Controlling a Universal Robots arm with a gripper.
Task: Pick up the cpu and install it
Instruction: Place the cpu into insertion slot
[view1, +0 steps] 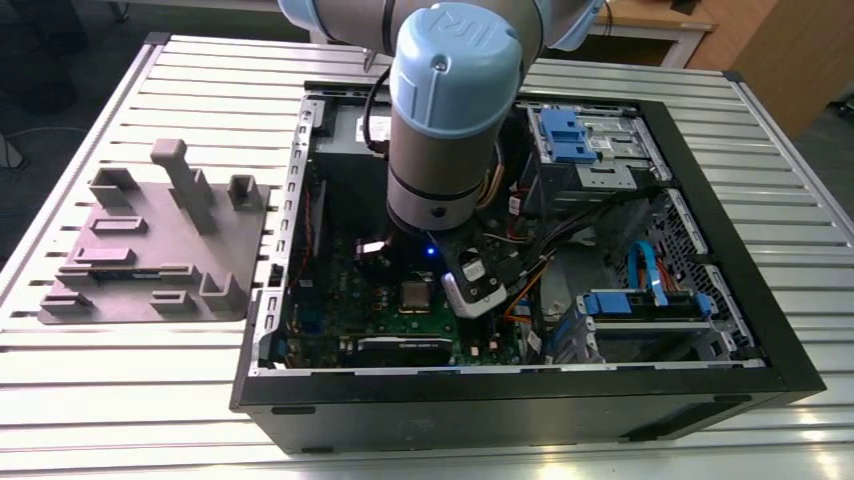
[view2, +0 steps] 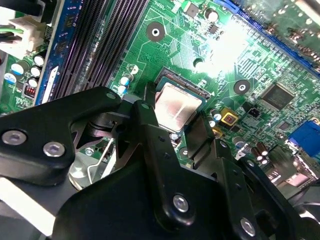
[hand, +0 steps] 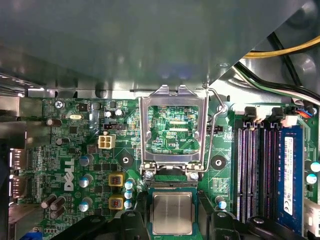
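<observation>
Now we see the cpu held over the socket of the green motherboard, just beside the swung-open metal frame. Our gripper straddles it, fingers closed on its edges.

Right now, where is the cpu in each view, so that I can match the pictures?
Exterior view: cpu over the motherboard, by the arm's lower end.
Second wrist view: cpu near the black memory slots.
First wrist view: cpu beside the open socket frame.
Shared landmark: the green motherboard.
</observation>
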